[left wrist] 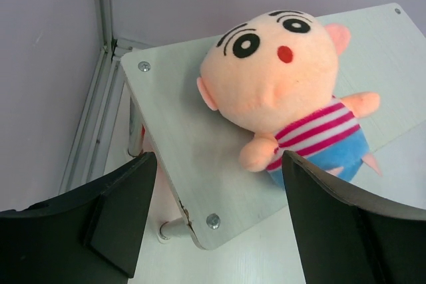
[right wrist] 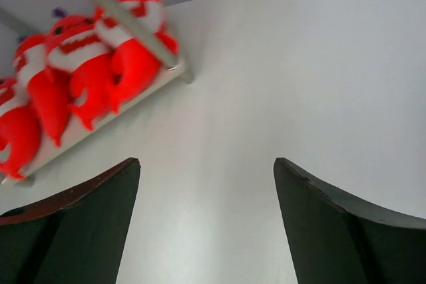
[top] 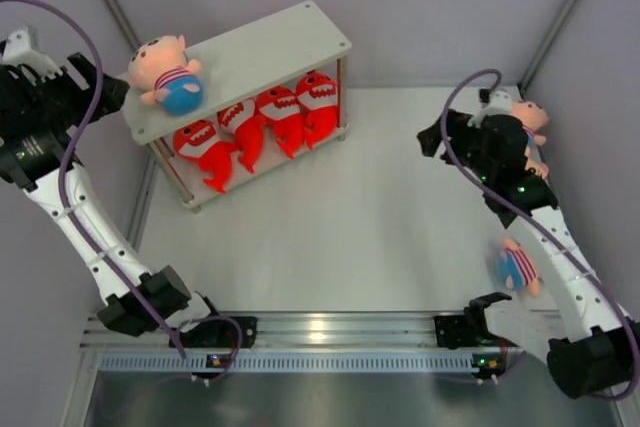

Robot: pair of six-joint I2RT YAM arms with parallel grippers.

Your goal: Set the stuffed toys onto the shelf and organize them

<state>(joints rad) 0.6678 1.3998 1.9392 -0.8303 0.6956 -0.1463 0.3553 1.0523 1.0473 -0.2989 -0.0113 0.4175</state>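
The white two-tier shelf (top: 270,47) stands at the back left. One boy doll (top: 165,75) lies on its back at the left end of the top board. Several red sharks (top: 262,122) stand in a row on the lower board. My left gripper (top: 105,85) is open and empty just left of the doll; in the left wrist view it (left wrist: 218,157) hovers over the shelf corner (left wrist: 180,131), with the doll (left wrist: 286,91) just beyond the fingertips. My right gripper (top: 432,137) is open and empty over the table; its wrist view (right wrist: 206,161) shows the sharks (right wrist: 100,64).
Two more boy dolls lie on the table at the right: one (top: 530,117) partly hidden behind my right arm near the wall, one (top: 518,267) beside the arm's lower link. Walls close in on the left, back and right.
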